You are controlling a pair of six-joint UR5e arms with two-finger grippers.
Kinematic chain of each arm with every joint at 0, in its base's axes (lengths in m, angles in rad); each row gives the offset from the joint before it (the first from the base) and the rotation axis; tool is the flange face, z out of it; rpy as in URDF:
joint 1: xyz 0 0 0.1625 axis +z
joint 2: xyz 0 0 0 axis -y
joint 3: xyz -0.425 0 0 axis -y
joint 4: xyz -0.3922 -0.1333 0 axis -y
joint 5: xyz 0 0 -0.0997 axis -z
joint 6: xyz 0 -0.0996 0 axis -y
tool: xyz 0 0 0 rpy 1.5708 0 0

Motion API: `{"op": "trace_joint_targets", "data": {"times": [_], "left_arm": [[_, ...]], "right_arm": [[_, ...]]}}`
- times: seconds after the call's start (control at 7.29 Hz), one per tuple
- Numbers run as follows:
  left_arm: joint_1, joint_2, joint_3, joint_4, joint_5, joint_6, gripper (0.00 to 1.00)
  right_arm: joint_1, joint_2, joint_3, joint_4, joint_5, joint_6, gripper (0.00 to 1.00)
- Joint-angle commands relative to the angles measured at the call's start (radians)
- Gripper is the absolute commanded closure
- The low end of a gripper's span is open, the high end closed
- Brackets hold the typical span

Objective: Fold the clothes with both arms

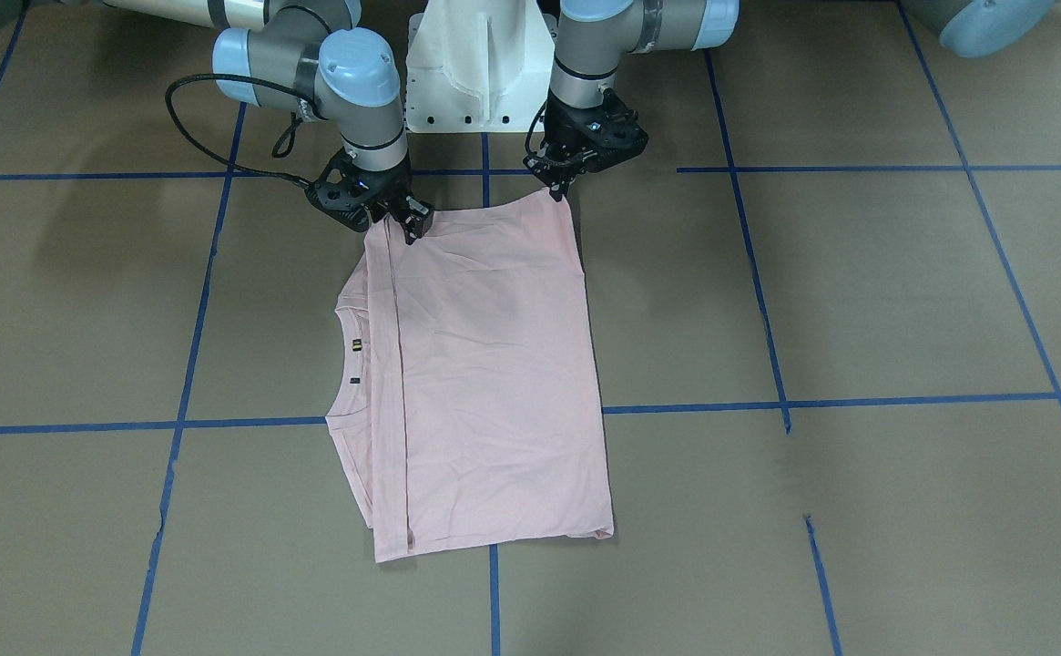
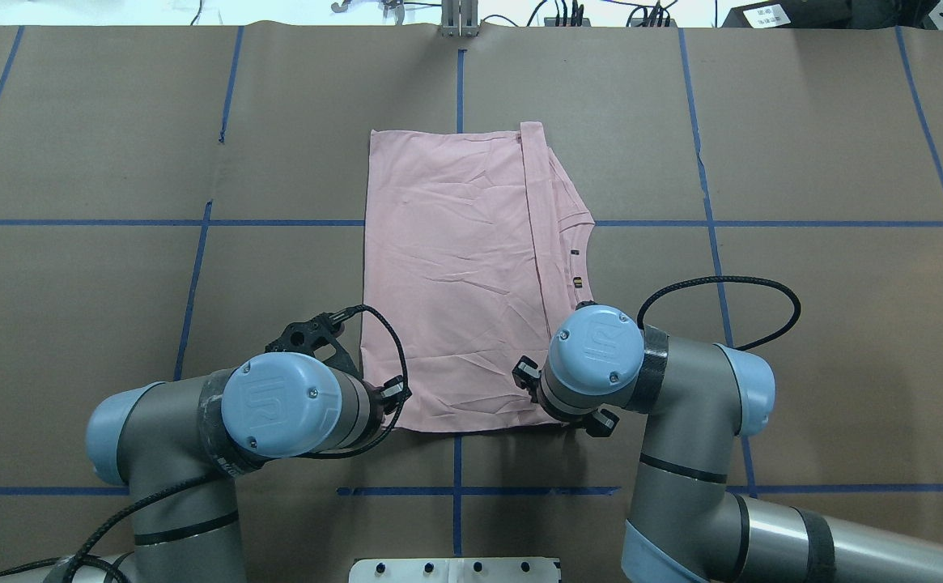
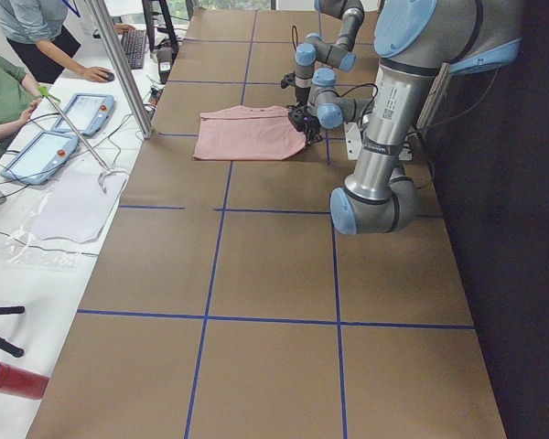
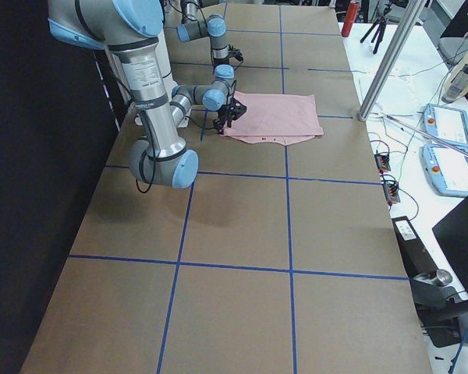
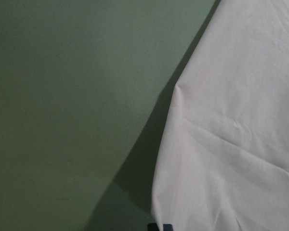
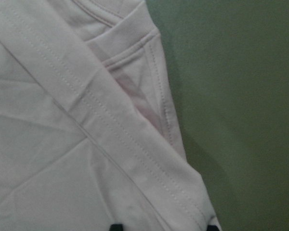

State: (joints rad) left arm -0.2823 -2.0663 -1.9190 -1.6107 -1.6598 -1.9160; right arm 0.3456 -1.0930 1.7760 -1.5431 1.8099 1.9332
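1. Overhead exterior shows the brown table [image 2: 803, 324] taped into blue squares. The pale pink T-shirt [image 2: 447, 267] lies mid-frame, plain side up and, I'd judge, already doubled lengthwise.
2. Left arm [image 2: 277, 409] and right arm [image 2: 601, 348] crouch over its two lower corners, probably so that edge lifts level for the next fold.
3. Left gripper [image 1: 565, 187] touches the shirt's upper-right corner in the front-facing view; it pinches the cloth.
4. Right gripper [image 1: 410, 223] sits at the shoulder corner; its wrist view shows fingertips [image 6: 116, 227] spread, cloth between.
5. Neck label [image 1: 356, 344] peeks out left of the folded layer.
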Motion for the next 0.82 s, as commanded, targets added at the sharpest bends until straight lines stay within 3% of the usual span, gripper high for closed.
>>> {"op": "trace_joint_targets", "data": {"times": [0.0, 0.69], "left_arm": [[0.000, 0.000, 0.000, 0.000, 0.002, 0.000, 1.00], [0.000, -0.002, 0.000, 0.000, 0.002, 0.000, 1.00]], "right_arm": [[0.001, 0.004, 0.006, 0.000, -0.003, -0.002, 1.00], [0.010, 0.012, 0.019, 0.023, -0.014, 0.001, 1.00]]}}
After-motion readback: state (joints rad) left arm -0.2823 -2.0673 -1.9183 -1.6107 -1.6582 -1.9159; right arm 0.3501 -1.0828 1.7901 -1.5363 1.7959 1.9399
